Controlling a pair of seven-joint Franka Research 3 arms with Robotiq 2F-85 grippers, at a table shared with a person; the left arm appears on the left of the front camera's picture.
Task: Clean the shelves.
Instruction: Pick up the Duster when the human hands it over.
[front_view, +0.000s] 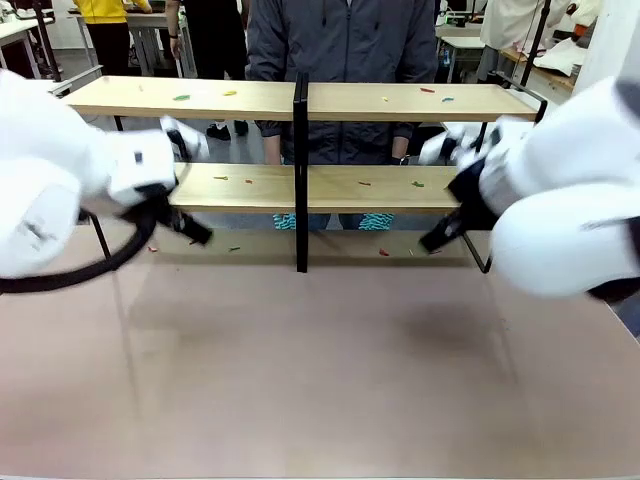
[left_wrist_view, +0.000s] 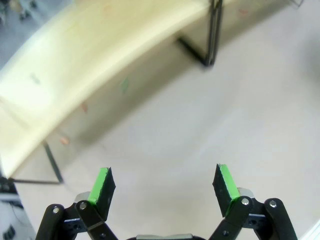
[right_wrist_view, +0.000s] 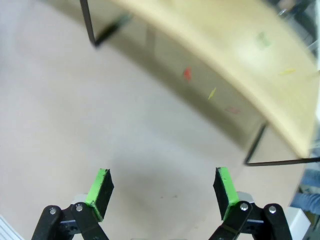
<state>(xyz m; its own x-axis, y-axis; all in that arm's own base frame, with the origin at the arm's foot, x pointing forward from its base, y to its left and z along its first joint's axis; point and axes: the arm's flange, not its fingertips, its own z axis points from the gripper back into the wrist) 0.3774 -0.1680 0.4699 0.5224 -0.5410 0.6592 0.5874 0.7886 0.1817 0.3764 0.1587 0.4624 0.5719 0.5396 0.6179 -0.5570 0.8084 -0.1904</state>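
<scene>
Surface: beige counter (front_view: 320, 380), bare across its near half. A person (front_view: 340, 40) in a dark grey jacket stands at the far side, with more tables behind.
Shelves, place: the shelves (front_view: 260, 100) stand upright on the far half of the counter, between the robot and the person.
Shelves, axis: the long axis runs left to right across the front view, parallel to the counter's far edge. There are two tiers, split in the middle by a black centre post (front_view: 300, 170). The open faces look toward the robot and toward the person.
Debris: small coloured scraps (front_view: 181, 97) in green, red and yellow are scattered on both tiers. A few more lie on the counter under the lower tier.
Left tool: the left tool (left_wrist_view: 163, 176) is spread wide, green pads (left_wrist_view: 102, 184) well apart. Nothing is between them and they touch nothing. It hangs over bare counter, aimed down at it.
Left wrist view: the lower board crosses the picture diagonally from lower left to upper right, with the centre post at the top. A green scrap and two reddish ones lie on the counter beneath the board.
Right tool: the right tool (right_wrist_view: 162, 175) is likewise spread wide, empty and touching nothing, over bare counter.
Right wrist view: the board runs from top centre down to the right edge. A red scrap and a yellow one lie on the counter beneath it.
Front view, arms: both are blurred. The left tool sits low near the left end of the lower tier, the right tool low near the right end.
</scene>
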